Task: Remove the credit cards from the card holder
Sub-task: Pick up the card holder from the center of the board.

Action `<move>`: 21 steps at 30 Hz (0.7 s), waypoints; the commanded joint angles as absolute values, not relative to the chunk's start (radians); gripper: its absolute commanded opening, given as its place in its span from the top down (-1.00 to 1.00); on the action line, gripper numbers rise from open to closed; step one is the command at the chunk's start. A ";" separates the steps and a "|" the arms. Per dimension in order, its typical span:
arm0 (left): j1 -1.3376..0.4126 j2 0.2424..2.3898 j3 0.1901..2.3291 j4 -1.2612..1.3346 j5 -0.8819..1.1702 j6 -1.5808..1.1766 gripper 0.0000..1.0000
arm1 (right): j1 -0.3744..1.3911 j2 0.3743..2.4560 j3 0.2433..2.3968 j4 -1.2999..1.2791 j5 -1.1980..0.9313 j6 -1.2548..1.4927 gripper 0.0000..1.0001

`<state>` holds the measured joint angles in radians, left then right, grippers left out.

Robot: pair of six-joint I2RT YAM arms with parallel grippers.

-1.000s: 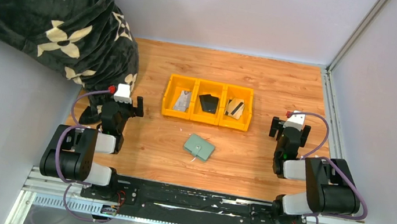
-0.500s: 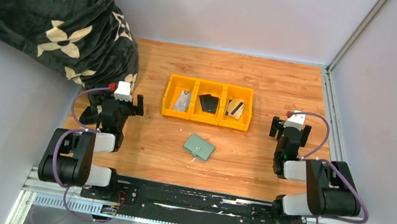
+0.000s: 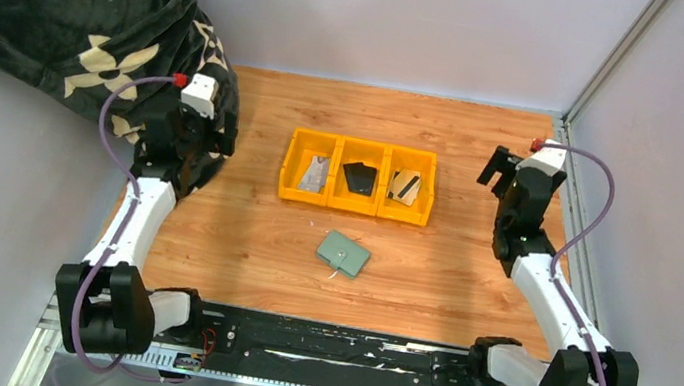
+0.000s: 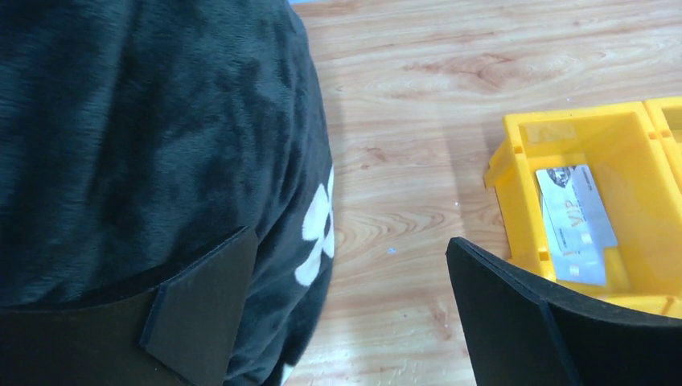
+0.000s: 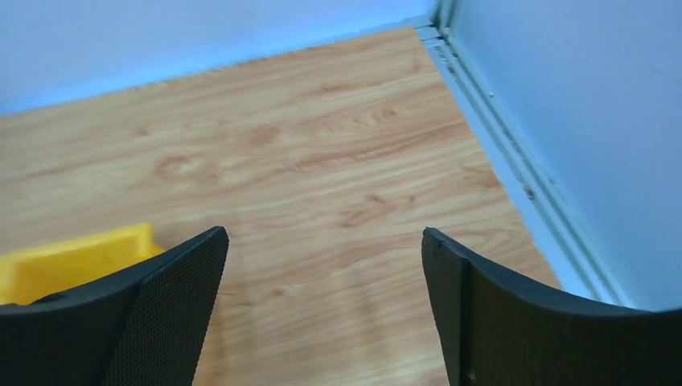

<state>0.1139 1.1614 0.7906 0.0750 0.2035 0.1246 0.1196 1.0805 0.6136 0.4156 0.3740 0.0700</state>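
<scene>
Left claw (image 4: 350, 281), right claw (image 5: 322, 273) hang spread, empty, clear of your shut card holder (image 3: 344, 253) (credit cards (image 3: 357, 176) lie in the tray (image 3: 354, 209): looks not yet started).

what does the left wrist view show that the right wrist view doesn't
Only the left wrist view: the black flowered blanket filling its left side, and a silver card lying in the yellow tray's end compartment. Only the right wrist view: the side wall and the rail along the table's edge. Both: wooden table, part of the tray, and an open, empty gripper, the left gripper in one, the right gripper in the other.
</scene>
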 commanded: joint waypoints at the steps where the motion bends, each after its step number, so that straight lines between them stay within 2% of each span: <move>1: 0.195 1.186 0.929 -0.266 0.346 0.135 -1.00 | 0.087 1.087 0.769 0.058 0.271 0.416 -0.87; 3: 0.237 1.199 0.981 -0.313 0.397 0.118 -0.99 | 0.039 1.083 0.768 0.074 0.144 0.497 -0.88; 6: 0.277 1.208 1.036 -0.381 0.436 0.122 -0.98 | 0.036 1.124 0.799 0.116 -0.091 0.476 -0.87; 7: 0.279 1.209 1.045 -0.409 0.441 0.131 -0.98 | 0.059 1.149 0.822 0.067 -0.097 0.462 -0.87; 11: 0.281 1.210 1.095 -0.532 0.437 0.210 -1.00 | 0.228 1.248 0.976 -0.172 0.042 0.361 -0.87; 14: 0.281 1.200 1.101 -0.582 0.439 0.236 -1.00 | 0.355 1.283 1.005 -0.197 0.119 0.340 -0.86; 21: 0.276 1.178 1.071 -0.649 0.541 0.247 -1.00 | 0.579 1.457 1.137 -0.242 0.176 0.362 -0.65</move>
